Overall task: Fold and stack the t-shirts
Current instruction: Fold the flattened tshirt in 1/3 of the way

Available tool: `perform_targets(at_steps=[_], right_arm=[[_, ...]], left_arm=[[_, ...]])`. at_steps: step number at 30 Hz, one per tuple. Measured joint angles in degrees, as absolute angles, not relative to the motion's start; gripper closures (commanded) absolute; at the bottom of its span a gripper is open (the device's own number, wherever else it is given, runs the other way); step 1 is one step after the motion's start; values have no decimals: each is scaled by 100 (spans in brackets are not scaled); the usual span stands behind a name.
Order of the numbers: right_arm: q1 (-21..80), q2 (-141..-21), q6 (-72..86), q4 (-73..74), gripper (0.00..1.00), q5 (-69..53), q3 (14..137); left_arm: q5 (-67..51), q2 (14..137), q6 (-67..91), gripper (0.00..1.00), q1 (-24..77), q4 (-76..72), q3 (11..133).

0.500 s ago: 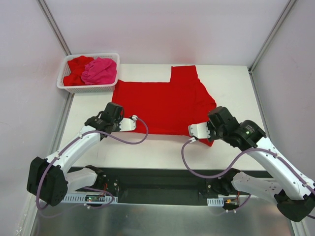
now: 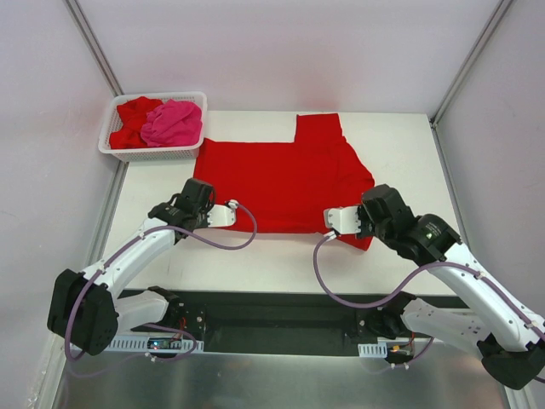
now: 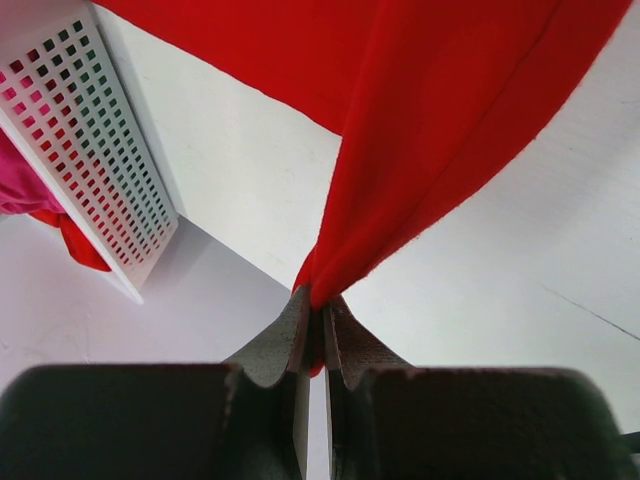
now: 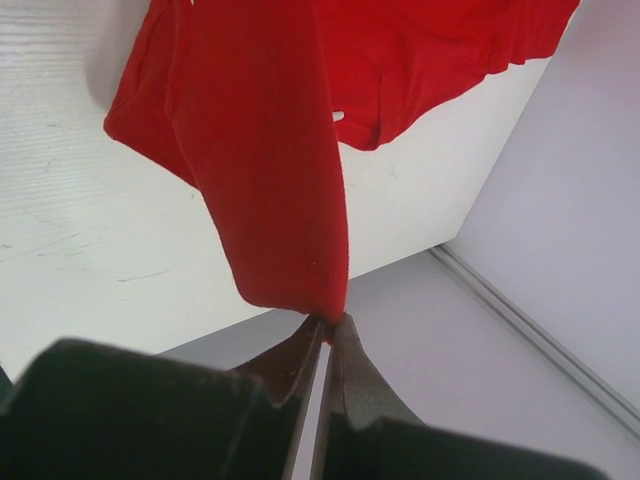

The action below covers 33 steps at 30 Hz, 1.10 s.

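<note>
White table (image 2: 400, 145) bore one red t-shirt (image 2: 281, 179), left gripper (image 3: 318, 305) and right gripper (image 4: 328, 322) clenched on its near edge; other t-shirts (image 2: 173, 122) sat unfolded in basket (image 2: 153, 154), nothing stacked.

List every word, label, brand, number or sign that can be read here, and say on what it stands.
No text can be read in any view.
The spread red t-shirt, the pink t-shirt and the white basket show no print.
The small board at the left arm's base is too small to show any markings.
</note>
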<state>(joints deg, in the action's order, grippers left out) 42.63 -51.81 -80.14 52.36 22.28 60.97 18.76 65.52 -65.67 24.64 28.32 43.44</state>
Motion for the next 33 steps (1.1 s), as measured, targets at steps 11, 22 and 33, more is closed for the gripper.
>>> perform_targets(at_steps=[11, 22, 33], right_arm=[[4263, -5074, -8329, 4449, 99, 2388, 5780], [4263, -5059, -8667, 3802, 99, 2482, 5527], [4263, -4941, -8927, 3533, 99, 2480, 5376]], left_arm=[[2018, 6687, -6600, 100, 2316, 2569, 4270], [2018, 6777, -6654, 100, 2316, 2491, 4261], [2056, 6893, -6667, 100, 2279, 2410, 4261]])
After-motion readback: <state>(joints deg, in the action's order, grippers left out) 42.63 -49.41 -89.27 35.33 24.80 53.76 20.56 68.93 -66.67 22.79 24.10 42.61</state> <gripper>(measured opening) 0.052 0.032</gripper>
